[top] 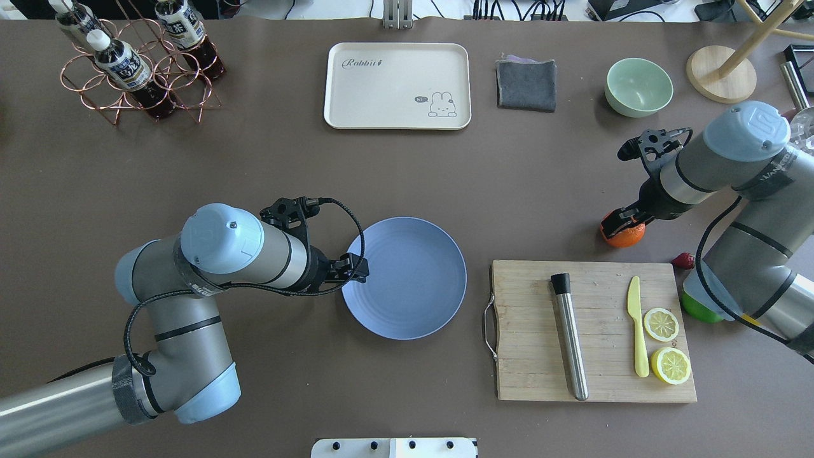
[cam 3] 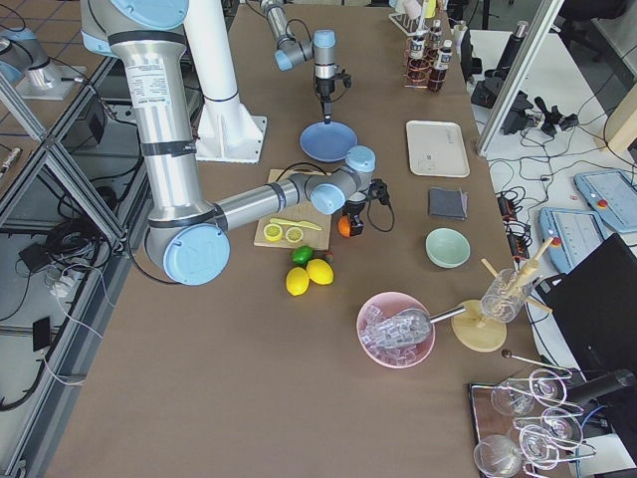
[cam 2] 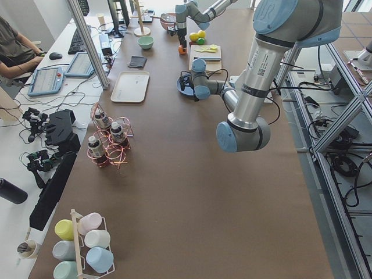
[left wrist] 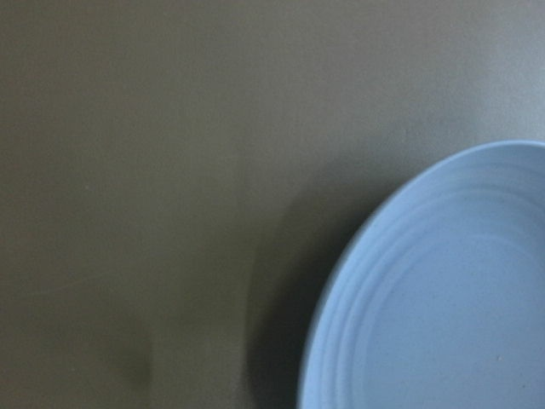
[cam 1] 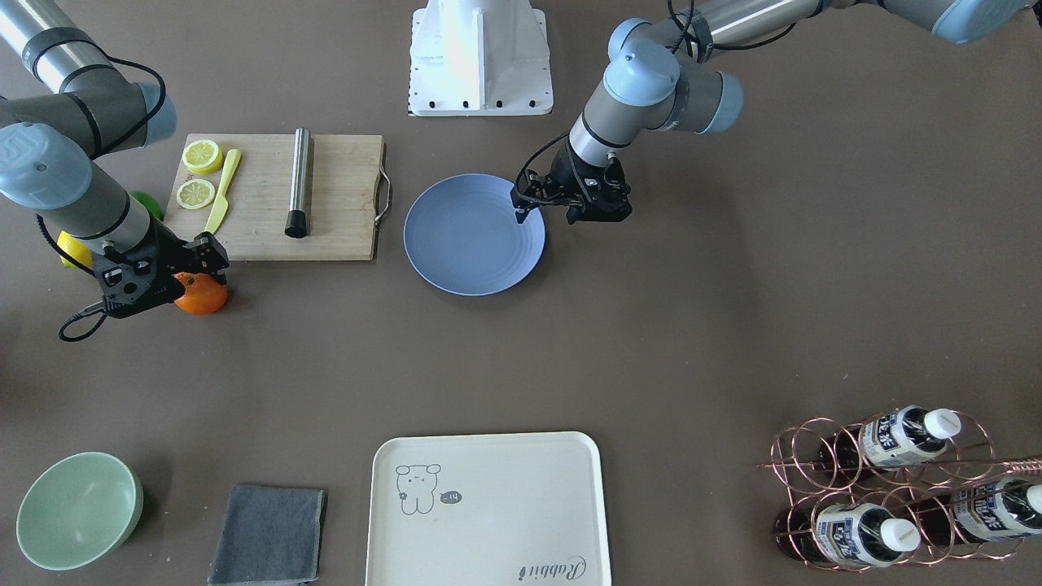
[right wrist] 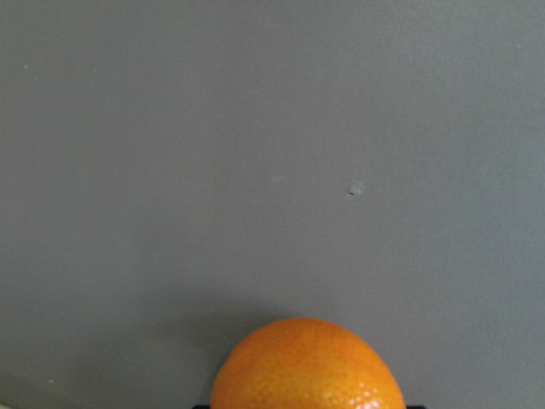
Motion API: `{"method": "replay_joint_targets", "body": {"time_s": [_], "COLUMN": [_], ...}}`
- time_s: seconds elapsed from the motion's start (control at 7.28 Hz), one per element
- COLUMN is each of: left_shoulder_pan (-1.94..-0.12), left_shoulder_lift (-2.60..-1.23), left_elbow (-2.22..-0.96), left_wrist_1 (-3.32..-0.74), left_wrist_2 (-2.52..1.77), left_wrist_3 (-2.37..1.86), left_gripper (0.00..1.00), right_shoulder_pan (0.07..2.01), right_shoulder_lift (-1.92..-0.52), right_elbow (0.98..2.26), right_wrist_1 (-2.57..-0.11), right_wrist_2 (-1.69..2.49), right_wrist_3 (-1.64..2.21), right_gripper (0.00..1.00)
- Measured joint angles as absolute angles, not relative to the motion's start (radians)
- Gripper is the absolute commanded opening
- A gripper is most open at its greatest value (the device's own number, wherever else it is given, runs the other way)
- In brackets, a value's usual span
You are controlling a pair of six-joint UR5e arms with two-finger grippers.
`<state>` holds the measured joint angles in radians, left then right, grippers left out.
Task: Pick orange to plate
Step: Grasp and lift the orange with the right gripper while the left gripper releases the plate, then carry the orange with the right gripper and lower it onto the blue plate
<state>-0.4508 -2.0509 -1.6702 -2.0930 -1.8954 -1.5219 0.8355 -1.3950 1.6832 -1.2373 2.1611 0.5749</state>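
Note:
The orange (cam 1: 202, 299) (top: 624, 238) rests on the brown table beyond the cutting board's far corner. My right gripper (cam 1: 195, 270) (top: 624, 221) stands directly over it, fingers down its sides; whether they clamp it I cannot tell. In the right wrist view the orange (right wrist: 308, 366) fills the bottom centre, with no fingers showing. The blue-lavender plate (cam 1: 475, 234) (top: 407, 286) lies empty mid-table. My left gripper (cam 1: 547, 213) (top: 362, 269) hovers at its rim on the robot's left, open and holding nothing. The left wrist view shows only that rim (left wrist: 443, 298).
A wooden cutting board (top: 540, 331) beside the plate carries a steel rod (top: 569, 337), a yellow knife (top: 638, 331) and two lemon slices (top: 661, 324). A green lime (top: 699, 308) lies under the right arm. Cream tray (top: 397, 86), grey cloth (top: 526, 84), green bowl (top: 638, 87) and bottle rack (top: 137, 63) line the far edge.

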Motion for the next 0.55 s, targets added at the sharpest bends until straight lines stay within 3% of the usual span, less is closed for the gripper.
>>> {"method": "replay_joint_targets", "body": {"time_s": [0.55], "left_shoulder_pan": [-0.639], "left_shoulder_lift": [-1.945], "left_elbow": [-1.727], "left_wrist_1": [-2.093], "left_wrist_2": [-1.990], "left_wrist_3": [-1.333], "left_gripper": [0.96], "right_shoulder_pan": [0.713], "right_shoulder_lift": [-1.170], "right_elbow": [1.744], "right_wrist_1": [-1.347], "right_wrist_2": [2.112], "right_wrist_3": [0.848], "right_gripper": [0.00]}}
